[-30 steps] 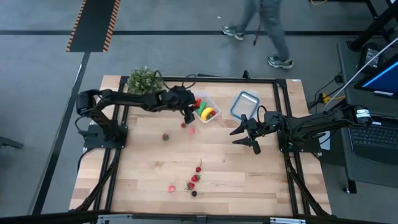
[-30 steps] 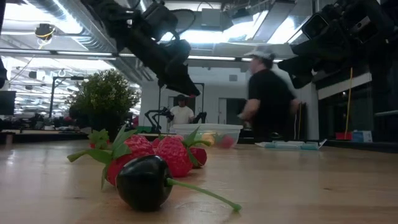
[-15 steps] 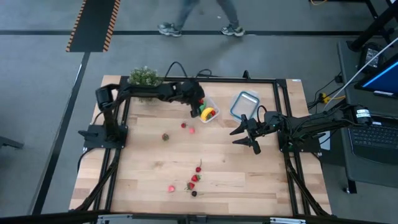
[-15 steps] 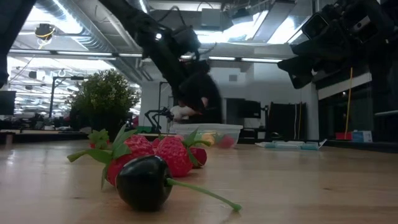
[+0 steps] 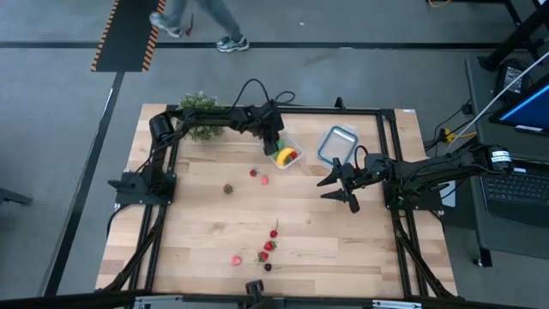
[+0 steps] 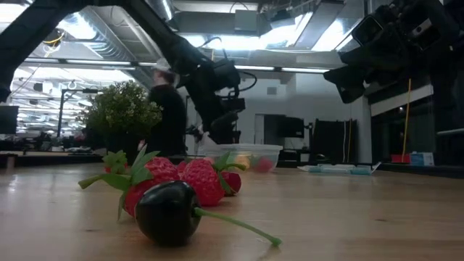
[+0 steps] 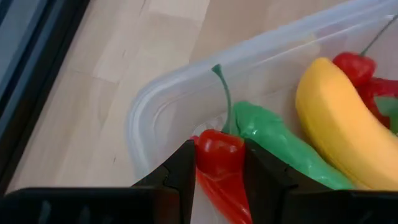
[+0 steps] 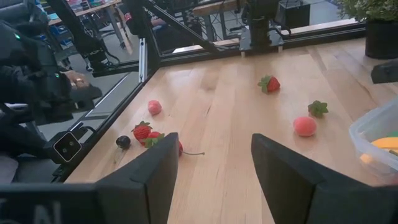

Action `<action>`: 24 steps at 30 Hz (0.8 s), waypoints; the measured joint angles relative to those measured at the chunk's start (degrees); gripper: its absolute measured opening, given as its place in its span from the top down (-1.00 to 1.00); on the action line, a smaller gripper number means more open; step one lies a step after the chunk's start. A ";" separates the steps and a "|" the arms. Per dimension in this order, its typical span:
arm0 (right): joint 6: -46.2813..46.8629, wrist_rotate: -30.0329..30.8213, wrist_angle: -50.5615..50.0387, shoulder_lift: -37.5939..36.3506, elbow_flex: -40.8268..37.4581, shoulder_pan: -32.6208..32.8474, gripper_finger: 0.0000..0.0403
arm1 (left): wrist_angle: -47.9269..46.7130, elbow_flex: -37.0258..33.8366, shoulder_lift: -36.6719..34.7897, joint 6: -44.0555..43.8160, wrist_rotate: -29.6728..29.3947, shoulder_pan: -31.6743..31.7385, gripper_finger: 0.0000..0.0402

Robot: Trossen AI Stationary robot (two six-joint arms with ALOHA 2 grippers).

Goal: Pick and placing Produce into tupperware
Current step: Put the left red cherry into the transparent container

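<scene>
Left gripper (image 7: 219, 163) grips red cherry (image 7: 219, 155), stem up, over tupperware (image 7: 163, 106).

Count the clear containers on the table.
1. The tupperware, where the left end effector holds a red cherry; the blue-rimmed thing just right of it is a lid.

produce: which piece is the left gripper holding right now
The red cherry with the green stem, pinched in the left gripper over the tupperware. The banana and green oblong one already lie inside.
</scene>
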 joint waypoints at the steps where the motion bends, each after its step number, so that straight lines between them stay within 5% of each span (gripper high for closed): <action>1: -0.01 0.01 -0.01 0.00 0.00 0.00 -0.01 | 0.03 0.01 0.07 0.03 -0.05 0.19 0.51; 15: -0.19 0.02 -0.01 0.00 0.01 0.00 -0.01 | 1.09 0.07 0.06 1.08 -0.60 0.35 0.51; 24: -0.20 0.00 -0.12 0.00 -0.01 0.00 -0.01 | 0.69 0.07 -0.54 1.08 -6.68 -0.93 -0.09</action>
